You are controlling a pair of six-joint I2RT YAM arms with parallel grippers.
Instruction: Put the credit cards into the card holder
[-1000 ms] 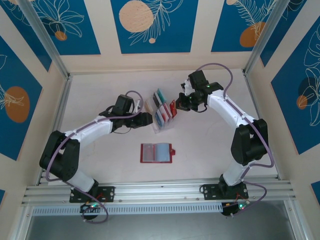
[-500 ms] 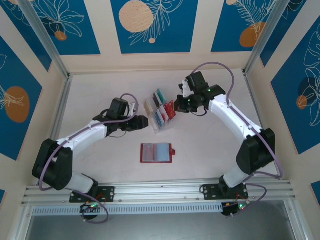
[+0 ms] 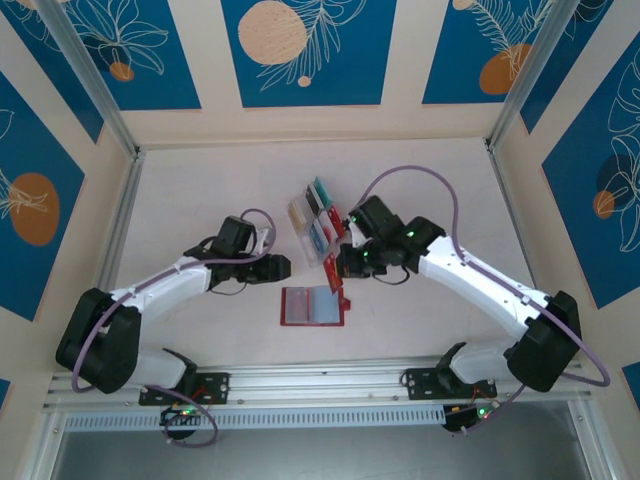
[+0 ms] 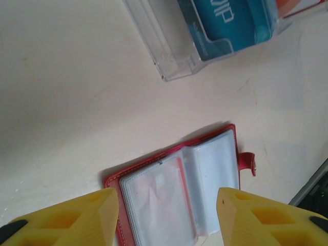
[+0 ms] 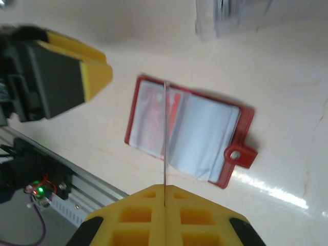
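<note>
A pale cream surface (image 3: 420, 200) fills the floor of a booth with blue and cream patterned walls. Two white and black arms reach in from its near edge. The left arm (image 3: 170, 280) stretches low towards the middle, and the right arm (image 3: 480, 285) bends in from the right side.

The left tool (image 3: 275, 268) has its yellow fingers apart with nothing between them. From its own camera, the left tool (image 4: 166, 207) hangs above the left half of the card holder. The right wrist camera also catches it (image 5: 66, 72) just left of the holder.

The right tool (image 3: 343, 268) sits beyond the holder's right end. Its yellow fingers (image 5: 138, 215) are pressed together on a single thin card (image 5: 165, 133). That card is seen edge-on, standing over the holder's middle fold. Its colour is red.

A clear rack (image 3: 322, 255) stands near the centre of the surface, beyond the holder. It holds several credit cards (image 3: 318, 215) upright in teal, red, beige and blue. The left wrist camera shows the rack's corner (image 4: 169, 46) with a teal card inside.

The card holder (image 3: 313, 307) is a small red wallet lying open and flat, close to the middle of the near edge. Its clear inner sleeves (image 4: 179, 189) face up, and its snap tab (image 5: 240, 155) points right.
</note>
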